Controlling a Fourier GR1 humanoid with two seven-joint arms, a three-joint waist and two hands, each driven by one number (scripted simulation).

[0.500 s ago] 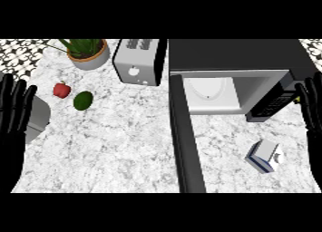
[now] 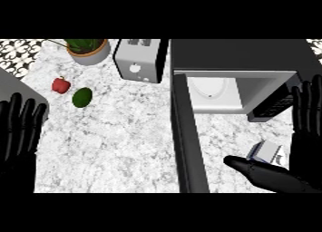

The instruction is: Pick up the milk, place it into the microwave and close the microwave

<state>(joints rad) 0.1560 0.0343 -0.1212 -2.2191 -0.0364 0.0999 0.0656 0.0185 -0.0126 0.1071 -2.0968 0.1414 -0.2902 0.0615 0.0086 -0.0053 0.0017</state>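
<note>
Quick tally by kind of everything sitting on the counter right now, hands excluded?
Appliances: 2 (microwave, toaster)
Produce: 2 (red bell pepper, green avocado)
Potted plant: 1
Milk carton: 1
Total: 6

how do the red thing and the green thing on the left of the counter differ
The red bell pepper is bright red and slightly blocky, with a short stem; the green fruit is dark green, a smooth oval with no visible stem. The green one looks somewhat larger and lies nearer the robot. Both rest apart on the marble counter, untouched, beyond the open left hand.
</note>
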